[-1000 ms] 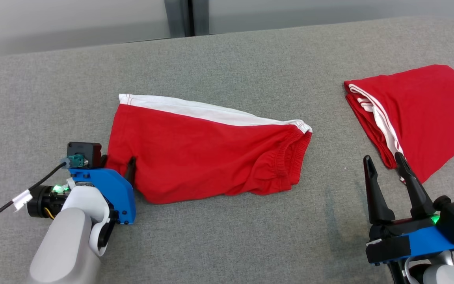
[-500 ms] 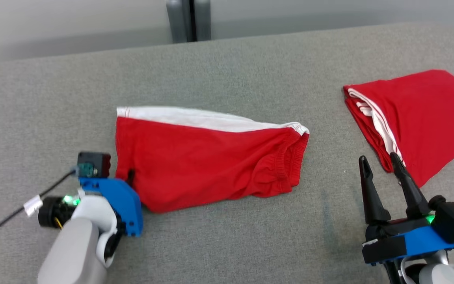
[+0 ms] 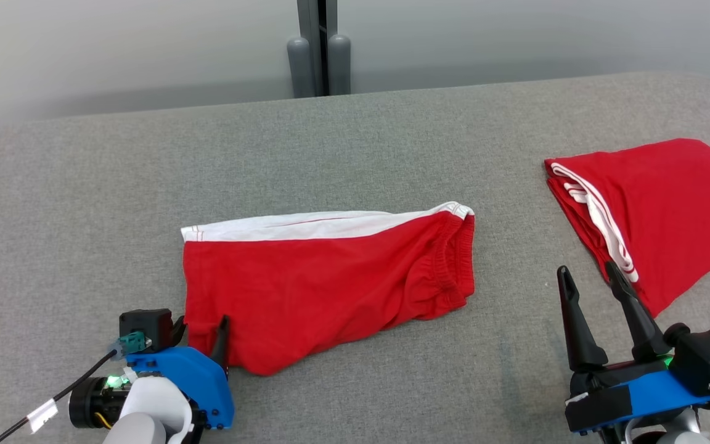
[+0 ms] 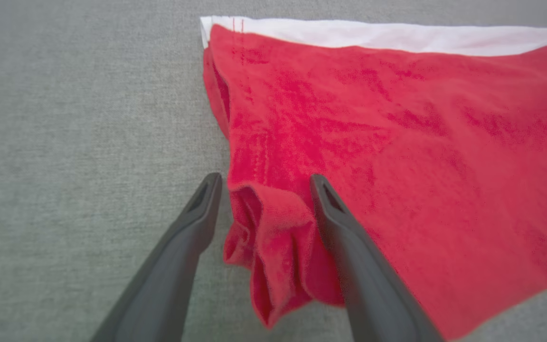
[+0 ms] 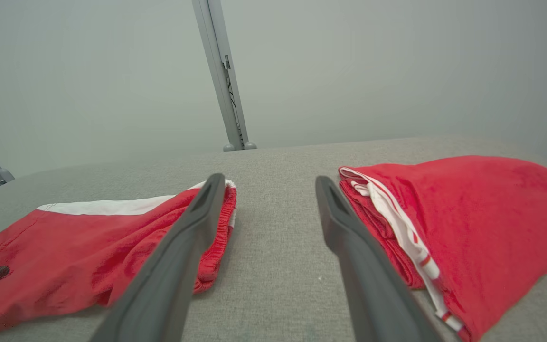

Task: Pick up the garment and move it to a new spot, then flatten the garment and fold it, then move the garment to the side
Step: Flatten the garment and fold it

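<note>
Red shorts with a white side band lie spread flat on the grey fabric-covered table, elastic waistband at their right end. At the shorts' near left corner sits the left gripper, jaws apart, straddling a small bunched fold of red cloth without pinching it; one finger rests against the cloth. Well to the right of the shorts, over bare table, the right gripper has its jaws wide apart and nothing between them. Farther right of the shorts, and apart from them, lies a folded red garment with white stripes. Beyond the shorts, past the table's far edge, a grey upright post stands against a pale wall.
</note>
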